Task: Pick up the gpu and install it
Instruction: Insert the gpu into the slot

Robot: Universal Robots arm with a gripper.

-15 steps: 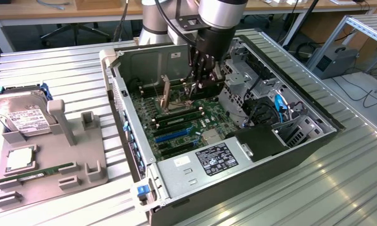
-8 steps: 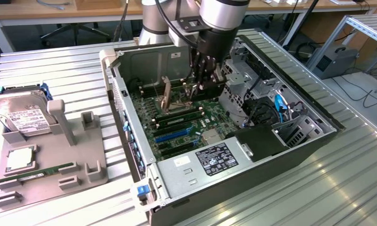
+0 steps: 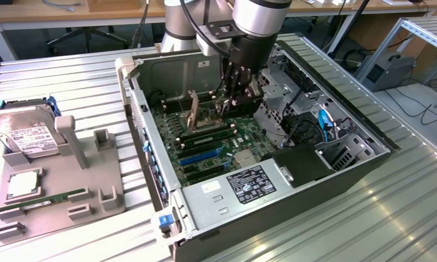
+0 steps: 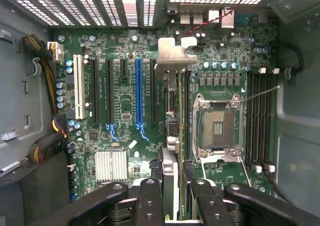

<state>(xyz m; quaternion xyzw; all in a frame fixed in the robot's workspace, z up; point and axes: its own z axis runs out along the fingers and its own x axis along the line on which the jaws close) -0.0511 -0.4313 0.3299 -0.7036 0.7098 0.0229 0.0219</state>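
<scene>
Here the open computer case [image 3: 277,180] lies on its side on the ribbed metal counter [image 3: 393,218], and inside it sits the green motherboard [image 4: 125,136] with its row of expansion slots, one of them a blue slot [image 4: 139,93], an empty processor socket [image 4: 216,128], memory slots [image 4: 260,116] and a finned silver heatsink [image 4: 111,165]. A bundle of cables [image 4: 47,146] runs along one wall of the case. On the exterior view's left a grey holder tray [image 3: 94,191] carries a silver hard drive [image 3: 25,134] standing tilted against a post, a processor chip [image 3: 23,185] in a recess, and a thin green memory stick [image 3: 51,200] standing on edge.

My arm reaches straight down from above into the middle of the case. My jaws [image 4: 171,181] are clenched on the gpu [image 4: 172,116], which I hold on edge, seen from above as a narrow dark strip with its silvery end bracket [image 4: 175,53] at the far end. The card hangs over the motherboard between the expansion slots and the processor socket, just beside the slots; I cannot tell whether its edge touches the board. In the exterior view the gripper [image 3: 237,98] is low inside the case, just above the board.
</scene>
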